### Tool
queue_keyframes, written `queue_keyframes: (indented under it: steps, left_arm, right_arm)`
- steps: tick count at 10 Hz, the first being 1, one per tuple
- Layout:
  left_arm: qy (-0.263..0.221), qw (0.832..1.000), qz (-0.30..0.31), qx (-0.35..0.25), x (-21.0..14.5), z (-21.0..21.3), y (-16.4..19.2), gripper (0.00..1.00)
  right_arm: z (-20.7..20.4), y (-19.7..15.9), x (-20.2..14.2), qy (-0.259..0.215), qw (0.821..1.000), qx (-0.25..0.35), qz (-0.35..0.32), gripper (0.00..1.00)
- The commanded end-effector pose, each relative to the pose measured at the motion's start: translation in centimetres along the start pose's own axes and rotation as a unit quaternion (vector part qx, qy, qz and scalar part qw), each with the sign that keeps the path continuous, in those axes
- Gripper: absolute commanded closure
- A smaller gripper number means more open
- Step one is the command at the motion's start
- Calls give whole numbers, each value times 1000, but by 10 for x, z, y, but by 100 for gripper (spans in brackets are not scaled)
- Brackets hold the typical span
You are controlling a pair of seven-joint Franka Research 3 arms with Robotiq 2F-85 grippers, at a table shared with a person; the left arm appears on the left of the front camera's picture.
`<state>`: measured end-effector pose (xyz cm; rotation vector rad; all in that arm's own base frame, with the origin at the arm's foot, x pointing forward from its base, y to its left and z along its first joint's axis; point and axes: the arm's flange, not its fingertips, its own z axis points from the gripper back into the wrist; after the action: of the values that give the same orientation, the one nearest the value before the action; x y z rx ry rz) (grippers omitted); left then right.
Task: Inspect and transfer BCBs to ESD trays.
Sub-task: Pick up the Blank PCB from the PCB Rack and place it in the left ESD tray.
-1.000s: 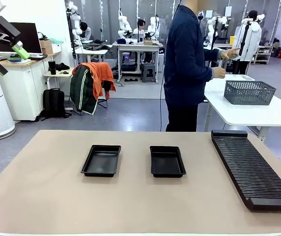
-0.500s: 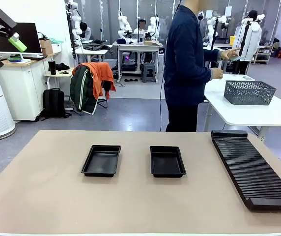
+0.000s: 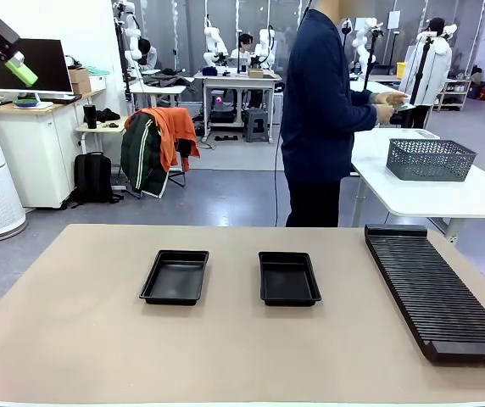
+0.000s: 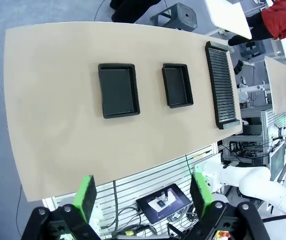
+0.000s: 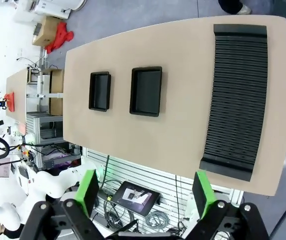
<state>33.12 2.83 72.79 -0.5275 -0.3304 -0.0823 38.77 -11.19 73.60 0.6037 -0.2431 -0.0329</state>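
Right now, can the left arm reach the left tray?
Probably yes. The left tray lies empty on the table with nothing over it, the left claw hangs open high above, and the person is turned toward another table.

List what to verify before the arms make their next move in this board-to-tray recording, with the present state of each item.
1. Left gripper open, nothing between its fingers: ok.
2. Right gripper open, nothing held: ok.
3. Left ESD tray empty, flat on the table: ok.
4. Right ESD tray empty: ok.
5. A board lying on the table to pick up: not ok; none there, and the rack holds none.
6. Person's hands holding a board to pass over: cannot tell; they are over by the side table.
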Motion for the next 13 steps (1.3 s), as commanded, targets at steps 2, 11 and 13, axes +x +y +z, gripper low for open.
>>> queue_keyframes:
  steps: [2, 11, 13]
  left_arm:
    - [-11, 1000, 15, 9, -7, 2, -9, 0]
    - [-7, 1000, 10, 14, -4, 5, -20, 0]
    - [-7, 1000, 10, 14, -4, 5, -20, 0]
  right_arm:
    - [10, -1, 7, 0, 1000, 14, -2, 0]
    - [9, -4, 9, -5, 1000, -3, -3, 0]
    - [9, -4, 9, -5, 1000, -3, -3, 0]
